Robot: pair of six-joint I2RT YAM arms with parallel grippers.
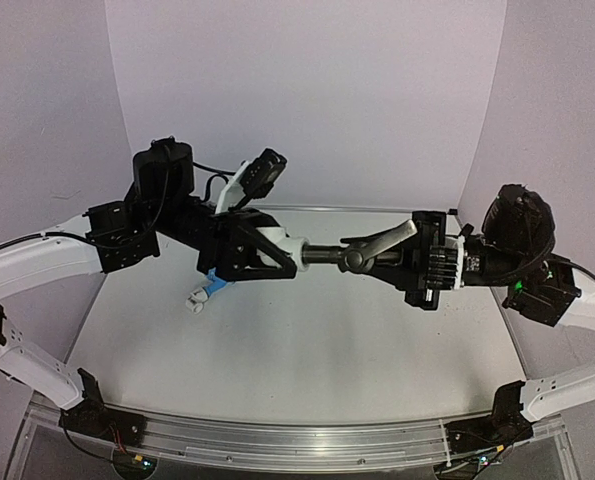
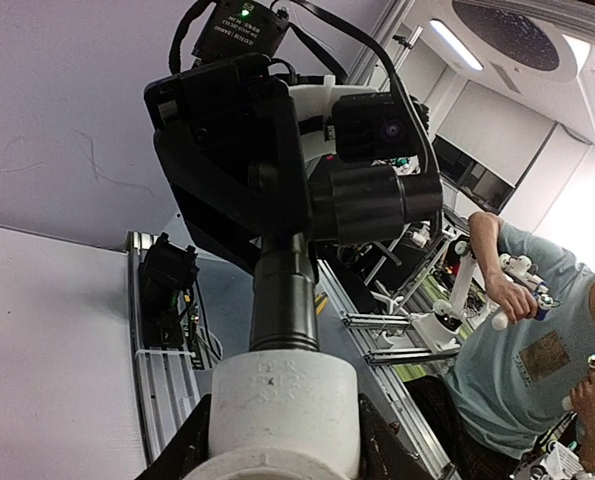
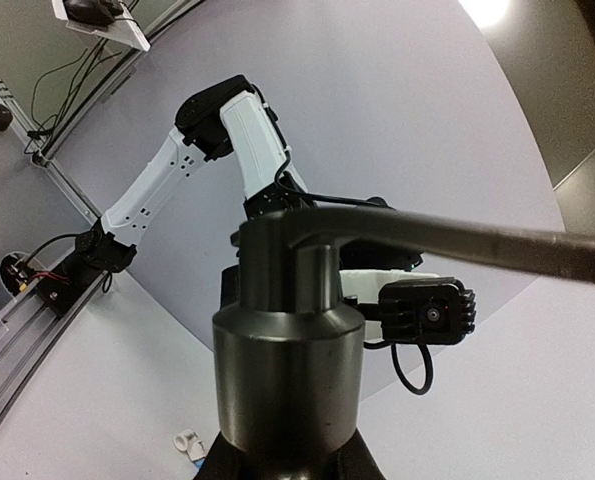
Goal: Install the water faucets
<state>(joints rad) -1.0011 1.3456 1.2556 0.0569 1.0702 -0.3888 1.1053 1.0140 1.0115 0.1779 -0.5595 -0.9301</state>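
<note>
- The left gripper (image 1: 275, 250) is pinching a white pipe fitting (image 2: 285, 408), with its fingers (image 2: 189, 452) pressing on both sides of it.
- The right gripper (image 1: 385, 255) is clamping the body of the dark metal faucet (image 3: 287, 370). In the right wrist view its fingers (image 3: 232, 465) are showing only as dark tips under the faucet.
- Straight ahead of the left fingers, the faucet's round stem is meeting the open end of the fitting, and the two are lining up end to end. The pictures are not showing how deep it is sitting.
- The faucet's lever handle (image 1: 397, 234) is sticking out sideways just past the right fingers.
- Both grippers are facing each other, hanging in the air above the table (image 1: 307, 370).
- Below the left fingers, a light blue pipe piece is lying on the table, with a second white fitting (image 1: 195, 299) touching its end.
</note>
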